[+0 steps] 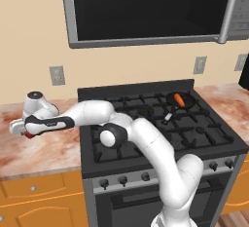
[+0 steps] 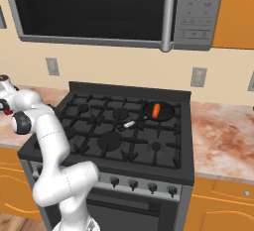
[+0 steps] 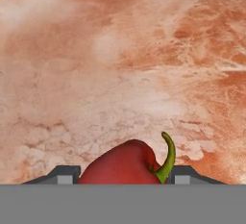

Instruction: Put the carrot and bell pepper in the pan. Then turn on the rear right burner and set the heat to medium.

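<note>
Lying between the gripper [image 3: 126,176] fingertips [image 3: 65,175], bell pepper [image 3: 126,168], green stem curling up at right. Jaws flank it; contact cannot be told. Arm stretched level over the counter [image 1: 44,148].

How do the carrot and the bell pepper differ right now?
The carrot is a slim orange stick; the bell pepper is a plump dark red lump with a green stem. The carrot lies in the pan on the stove; the bell pepper sits on the counter between the robot's fingers. Both are small vegetables.
</note>
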